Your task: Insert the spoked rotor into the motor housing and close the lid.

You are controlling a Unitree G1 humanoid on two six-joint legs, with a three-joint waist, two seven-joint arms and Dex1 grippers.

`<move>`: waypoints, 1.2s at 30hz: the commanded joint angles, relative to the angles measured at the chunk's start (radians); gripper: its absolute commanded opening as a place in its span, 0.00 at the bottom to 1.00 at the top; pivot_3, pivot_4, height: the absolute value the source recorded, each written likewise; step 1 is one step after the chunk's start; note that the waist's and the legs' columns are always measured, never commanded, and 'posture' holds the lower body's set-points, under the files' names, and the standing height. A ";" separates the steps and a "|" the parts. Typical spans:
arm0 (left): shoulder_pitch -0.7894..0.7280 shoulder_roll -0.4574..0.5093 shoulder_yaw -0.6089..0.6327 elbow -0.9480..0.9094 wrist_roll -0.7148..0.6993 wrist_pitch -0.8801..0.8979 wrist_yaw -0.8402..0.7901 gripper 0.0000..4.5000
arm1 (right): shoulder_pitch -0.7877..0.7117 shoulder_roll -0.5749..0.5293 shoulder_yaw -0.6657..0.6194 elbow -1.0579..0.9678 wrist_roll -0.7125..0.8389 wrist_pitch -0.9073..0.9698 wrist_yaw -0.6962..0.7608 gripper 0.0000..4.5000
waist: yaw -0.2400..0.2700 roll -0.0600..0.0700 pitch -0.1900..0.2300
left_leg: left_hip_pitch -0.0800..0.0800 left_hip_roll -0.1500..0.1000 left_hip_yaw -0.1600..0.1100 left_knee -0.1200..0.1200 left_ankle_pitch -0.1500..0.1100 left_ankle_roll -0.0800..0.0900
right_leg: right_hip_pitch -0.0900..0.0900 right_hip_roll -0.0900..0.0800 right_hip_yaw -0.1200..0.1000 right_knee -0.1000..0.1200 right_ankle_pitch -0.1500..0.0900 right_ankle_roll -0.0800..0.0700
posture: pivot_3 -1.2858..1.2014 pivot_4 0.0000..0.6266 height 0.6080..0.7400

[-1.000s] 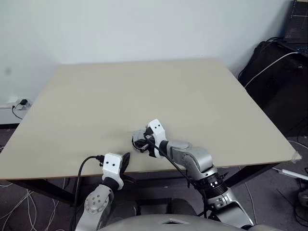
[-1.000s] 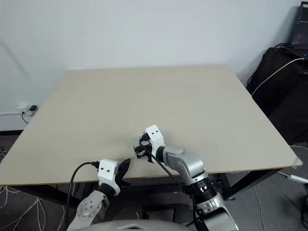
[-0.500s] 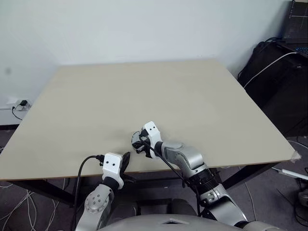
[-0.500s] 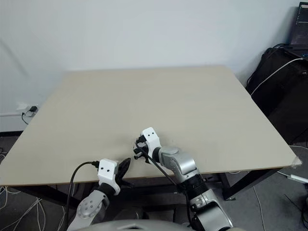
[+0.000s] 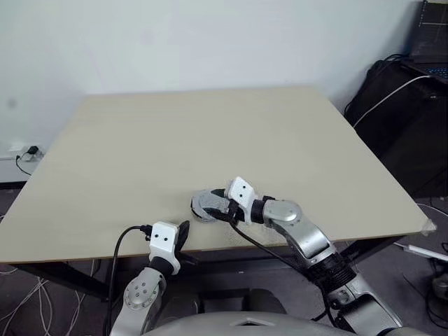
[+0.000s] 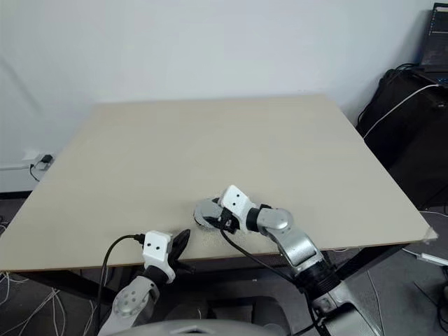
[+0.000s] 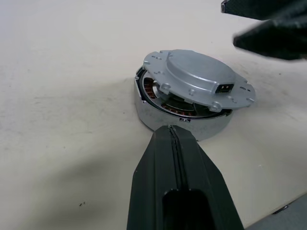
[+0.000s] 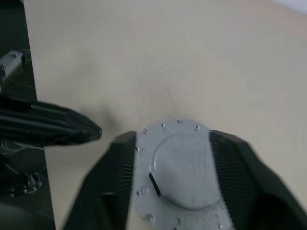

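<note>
Lid (image 7: 196, 81) sitting crooked on housing (image 7: 158, 112), near counter (image 5: 210, 133) front edge. Right end effector (image 8: 173, 165) straddling lid, fingers spread either side, not clamped yet. Left end effector (image 7: 175, 143) clenched empty, just short of housing.

text: none readable | labels: none | brands: none | numbers: none

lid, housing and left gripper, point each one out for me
lid (image 7: 194, 79), left wrist view, on its smooth grey cap.
housing (image 7: 158, 117), left wrist view, on its silver side wall under the tilted lid.
left gripper (image 7: 175, 143), left wrist view, at the tips of its shut black fingers.
</note>
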 commanded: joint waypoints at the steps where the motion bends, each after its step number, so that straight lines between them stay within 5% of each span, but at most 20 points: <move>1: -0.010 0.002 0.003 -0.022 0.001 -0.014 -0.001 0.00 | -0.024 0.012 -0.026 0.040 0.007 -0.061 0.030 0.86 | 0.002 0.000 0.000 | 0.000 0.000 0.000 0.000 0.000 0.000 | 0.000 0.000 0.000 0.000 0.000 0.000 | 0.52 0.00 1.00; 3: -0.010 0.004 0.004 -0.025 0.000 -0.011 -0.002 0.00 | -0.034 0.022 -0.033 0.072 0.007 -0.072 0.039 0.99 | 0.003 0.000 0.000 | 0.000 0.000 0.000 0.000 0.000 0.000 | 0.001 0.000 0.000 0.000 0.000 0.000 | 0.52 0.00 1.00; 29: -0.013 -0.010 0.004 0.026 0.002 -0.064 0.005 0.00 | -0.157 0.124 -0.084 0.299 -0.020 0.098 0.013 0.99 | 0.013 0.000 0.000 | 0.000 -0.001 0.000 0.001 0.000 0.000 | 0.000 0.002 0.000 0.000 0.003 -0.005 | 0.52 0.00 1.00; 33: -0.002 -0.010 -0.003 -0.018 0.003 -0.038 0.013 0.00 | -0.152 0.130 -0.092 0.290 -0.016 0.097 0.018 0.73 | 0.013 0.000 0.000 | 0.000 -0.001 0.000 0.001 0.000 0.000 | 0.000 0.002 0.000 0.000 0.004 -0.005 | 0.52 0.00 1.00; 36: 0.004 -0.009 -0.005 -0.043 0.002 -0.018 0.017 0.00 | -0.145 0.134 -0.099 0.272 -0.008 0.098 0.016 0.71 | 0.013 0.000 -0.001 | 0.000 -0.001 0.000 0.001 0.000 0.000 | 0.000 0.002 0.000 0.000 0.004 -0.005 | 0.52 0.00 1.00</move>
